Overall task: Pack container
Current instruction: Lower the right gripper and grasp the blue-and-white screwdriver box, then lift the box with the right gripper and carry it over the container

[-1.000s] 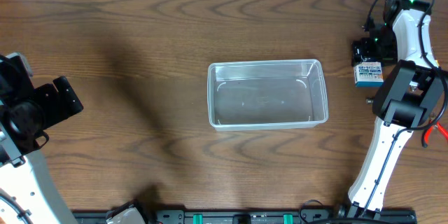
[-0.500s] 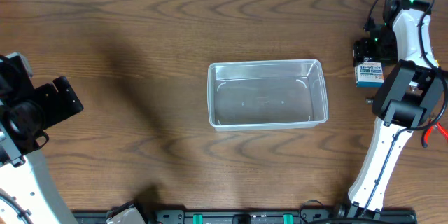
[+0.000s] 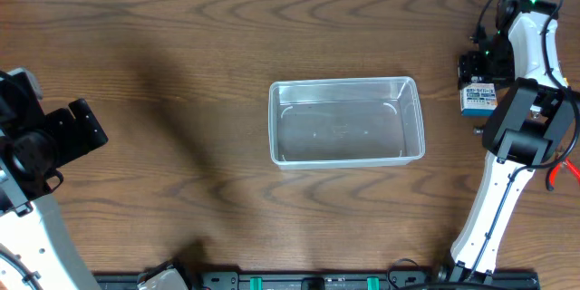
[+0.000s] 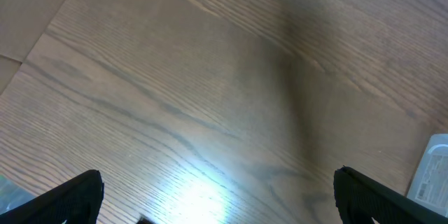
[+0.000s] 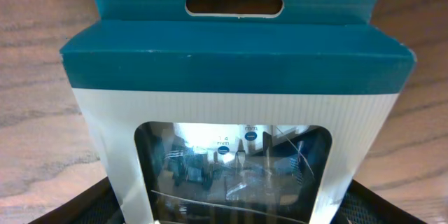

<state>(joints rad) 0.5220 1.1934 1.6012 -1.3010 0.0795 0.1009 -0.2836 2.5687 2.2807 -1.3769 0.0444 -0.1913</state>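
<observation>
The container (image 3: 347, 156) is a clear plastic tub with rounded corners, standing empty at the table's middle. Its corner shows at the right edge of the left wrist view (image 4: 431, 171). My right gripper (image 3: 477, 71) is at the far right, its fingers closed against the sides of a small blue-and-white box (image 3: 478, 99). In the right wrist view the box (image 5: 231, 70) fills the frame between the fingers of my right gripper (image 5: 224, 206). My left gripper (image 3: 83, 131) is open and empty at the far left, well away from the tub. It hangs over bare wood in the left wrist view (image 4: 217, 185).
A red-handled tool (image 3: 565, 171) lies at the right edge, behind the right arm. The wooden table (image 3: 181, 72) spreads around the tub. Black fixtures (image 3: 317, 281) line the front edge.
The right gripper and the box have shifted very slightly. The left arm and the tub have not moved.
</observation>
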